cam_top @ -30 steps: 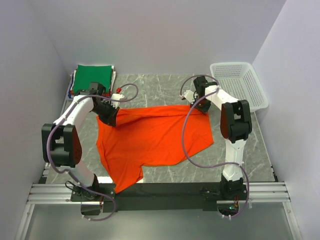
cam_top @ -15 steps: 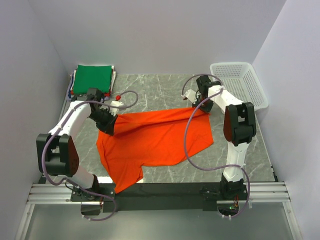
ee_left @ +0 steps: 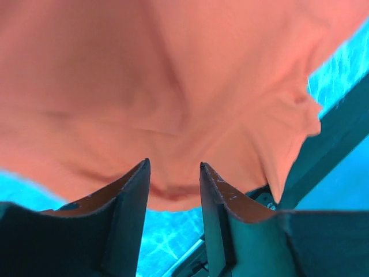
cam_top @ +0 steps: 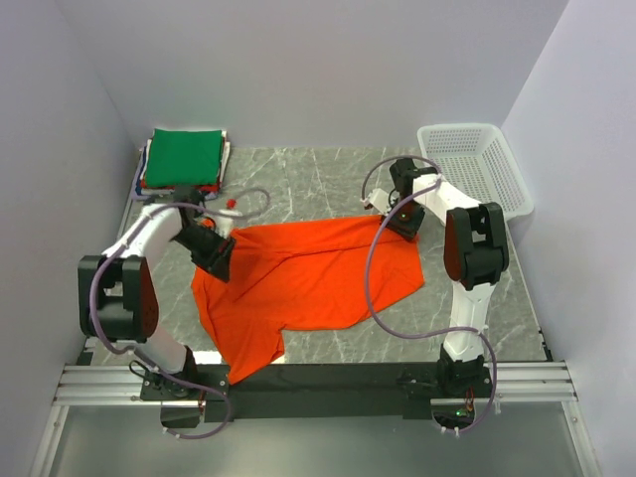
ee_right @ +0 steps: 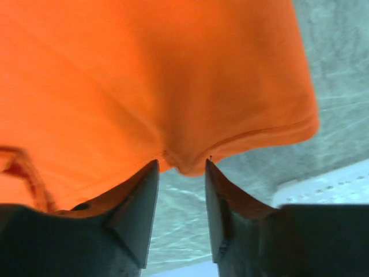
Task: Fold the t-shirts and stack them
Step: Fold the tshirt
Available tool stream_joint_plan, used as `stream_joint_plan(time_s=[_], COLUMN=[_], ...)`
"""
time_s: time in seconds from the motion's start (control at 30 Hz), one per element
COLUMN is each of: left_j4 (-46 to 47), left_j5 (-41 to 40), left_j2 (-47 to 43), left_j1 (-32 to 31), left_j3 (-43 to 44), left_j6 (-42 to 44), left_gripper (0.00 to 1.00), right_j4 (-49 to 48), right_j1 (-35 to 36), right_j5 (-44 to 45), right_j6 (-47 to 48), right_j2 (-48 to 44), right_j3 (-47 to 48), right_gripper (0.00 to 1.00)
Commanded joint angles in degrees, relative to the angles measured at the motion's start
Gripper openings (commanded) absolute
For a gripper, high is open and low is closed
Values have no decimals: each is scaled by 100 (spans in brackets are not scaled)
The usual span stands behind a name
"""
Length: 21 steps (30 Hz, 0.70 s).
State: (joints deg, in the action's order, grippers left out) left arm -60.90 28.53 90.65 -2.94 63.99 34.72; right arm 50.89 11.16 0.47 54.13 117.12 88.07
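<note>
Cloth of the orange t-shirt [cam_top: 308, 288] lies rumpled in the middle of the tabletop [cam_top: 308, 174], and the green t-shirt [cam_top: 184, 154] sits folded in the far left corner. The left pincer [ee_left: 173, 164] and the right pincer [ee_right: 181, 164] are each spread apart, right by the orange shirt's far edge but not squeezing it. I think both should lift away gently so nothing snags, then take matching corners and pull evenly so the edges meet.
</note>
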Motion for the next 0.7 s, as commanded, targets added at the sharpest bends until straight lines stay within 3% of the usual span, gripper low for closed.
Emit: stream_joint_plan(time_s=[0.0,0.13,0.27,0.67], left_j4=[88,796,1614,2847], left_j5=[530,829,890,1269], left_j2=[258,690,1277,2333], left_j1=[688,1487,1656,1691], left_j3=[833,1528,1705,1889], left_j6=[-44,-623,-1493,-3067], left_gripper=[46,46,45,42], right_j4=[429,667,773,210], right_j1=[-87,-175,-158,-26], right_j5=[-459,-759,-715,-267], right_j6=[-42,-473,-991,-1194], right_j2=[-128,222,794,1392], right_j3=[508,1613,2362,2294], right_gripper=[47,47,40,38])
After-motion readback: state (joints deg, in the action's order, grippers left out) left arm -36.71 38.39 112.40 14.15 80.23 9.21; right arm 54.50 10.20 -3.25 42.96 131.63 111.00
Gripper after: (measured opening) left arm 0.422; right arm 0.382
